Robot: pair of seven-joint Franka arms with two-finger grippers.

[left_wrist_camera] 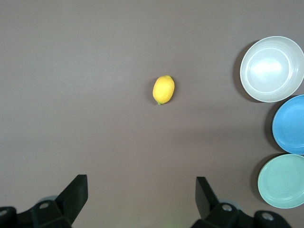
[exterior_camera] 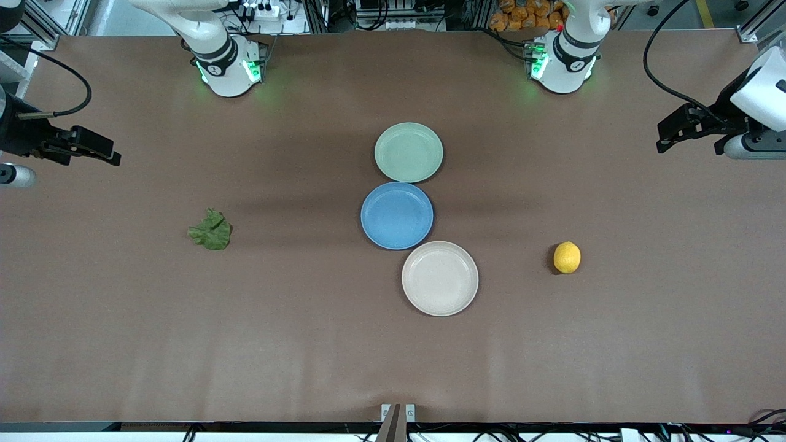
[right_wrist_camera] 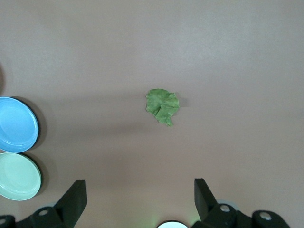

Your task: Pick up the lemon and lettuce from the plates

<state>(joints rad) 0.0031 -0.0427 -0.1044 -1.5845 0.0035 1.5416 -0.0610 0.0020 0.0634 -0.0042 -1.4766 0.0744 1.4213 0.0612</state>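
Though plates (exterior_camera: 408, 152) bare, brown tabletop (exterior_camera: 307, 319).

The brown table (exterior_camera: 307, 344) carries three plates (exterior_camera: 439, 278), lemon (exterior_camera: 567, 257) and lettuce (exterior_camera: 210, 230).

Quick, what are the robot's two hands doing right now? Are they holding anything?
Left gripper: fingers open, holding nothing, up over the table above the lemon.
Right gripper: fingers open, holding nothing, up over the table above the lettuce.

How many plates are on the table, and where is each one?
3. The mint green plate lies farthest from the front camera, the blue plate sits just nearer, and the beige plate is nearest. All three hold nothing. None seems hidden.
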